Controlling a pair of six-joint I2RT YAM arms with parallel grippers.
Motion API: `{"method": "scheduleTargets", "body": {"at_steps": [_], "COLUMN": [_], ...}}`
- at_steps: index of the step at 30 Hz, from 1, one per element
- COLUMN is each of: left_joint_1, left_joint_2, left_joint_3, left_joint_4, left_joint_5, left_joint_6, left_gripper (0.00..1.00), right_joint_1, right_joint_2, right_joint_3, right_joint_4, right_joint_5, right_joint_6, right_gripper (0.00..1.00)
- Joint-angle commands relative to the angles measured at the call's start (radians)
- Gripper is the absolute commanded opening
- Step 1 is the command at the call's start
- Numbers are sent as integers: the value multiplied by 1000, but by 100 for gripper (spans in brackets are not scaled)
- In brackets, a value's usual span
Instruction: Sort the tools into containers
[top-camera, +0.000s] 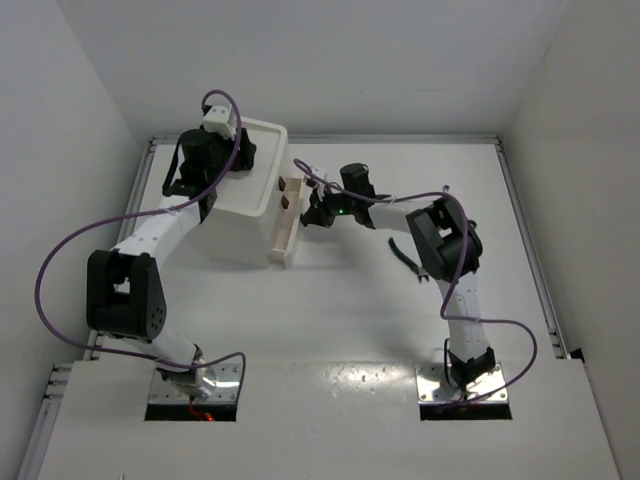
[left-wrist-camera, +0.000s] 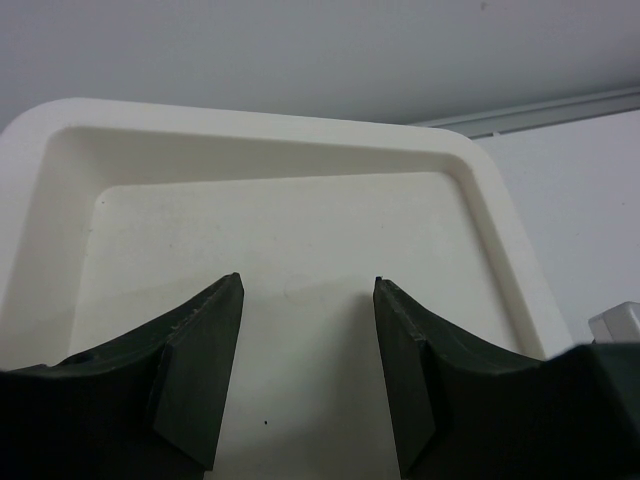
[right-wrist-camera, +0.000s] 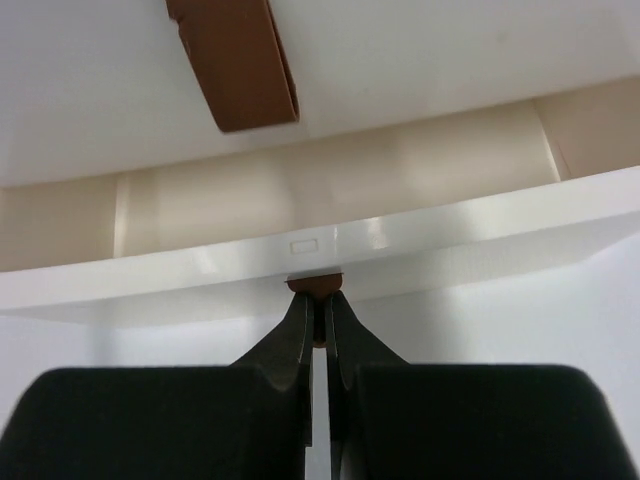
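Knob (right-wrist-camera: 316, 286) of the open drawer (right-wrist-camera: 420, 235) sits pinched in right gripper (right-wrist-camera: 318, 302); left gripper (left-wrist-camera: 308, 290), spread, hovers over tray top (left-wrist-camera: 260, 128) near the far-left corner.

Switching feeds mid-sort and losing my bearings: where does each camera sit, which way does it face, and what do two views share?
Top external: fixed above and behind the bases, looking down on the table; both arms show.
Left wrist: over the white box, facing its recessed tray top; open left pincer shows.
Right wrist: low, facing the pulled-out drawer; right pincer shut on its brown knob.
Shared: top and right wrist both show that drawer.
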Motion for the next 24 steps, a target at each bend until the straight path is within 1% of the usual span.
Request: {"method": "scheduleTargets", "body": {"at_steps": [1,7,15,24], "left_joint_1": [-2,-2,-2,-11], "left_joint_2": [191,191,191,191], "left_joint_3": [-188,-188,-188,-188], "left_joint_4": [-713,-713,-713,-713], "left_joint_5": [23,23,23,32], "left_joint_6": [-66,-66,-66,-66], "left_gripper": [62,62,62,62], "right_joint_1": [-33,-78,-139,-199], "right_joint_2": [-91,-153,-242,-291], "right_joint_3": [-25,-64,-165,-226], "right_joint_4": [41,6,-51,-99], "right_joint_5": [-24,-43,-56,-56], "right_joint_6": [9,-3,-32,-77], "right_gripper": [0,0,0,0]}}
